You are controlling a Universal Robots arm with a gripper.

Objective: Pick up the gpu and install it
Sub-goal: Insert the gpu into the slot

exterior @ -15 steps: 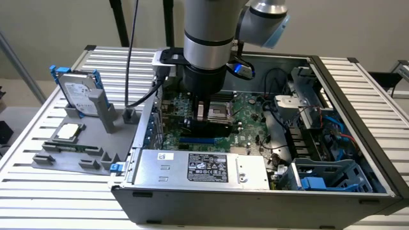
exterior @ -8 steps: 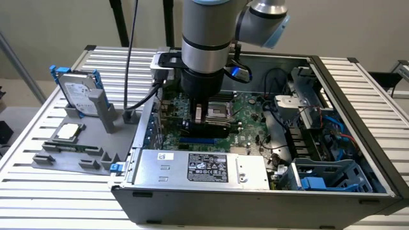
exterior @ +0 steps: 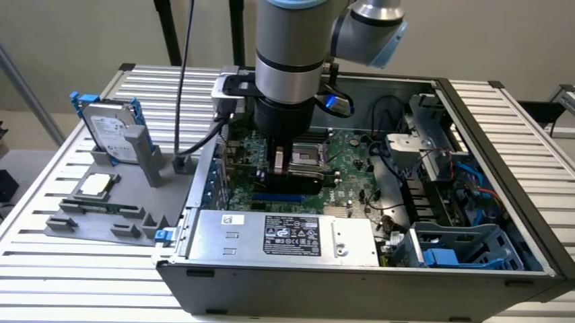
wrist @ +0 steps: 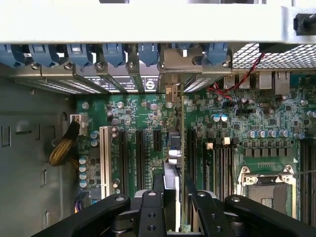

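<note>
A grey sheet-metal computer case with its side open occupies the centre and the exterior view's right. Inside lies a green motherboard. A silver power supply box with a black label sits at lower centre, and a blue plastic drive cage at lower right. At the exterior view's left, a grey moulded fixture rests on the slatted aluminium table. It carries:
- an upright silver hard drive in a blue-handled carrier
- a flat square silver processor chip
- a narrow green memory stick

The wrist view shows a row of blue plastic slot latches, a white expansion slot and a yellow braided cable bundle
</note>
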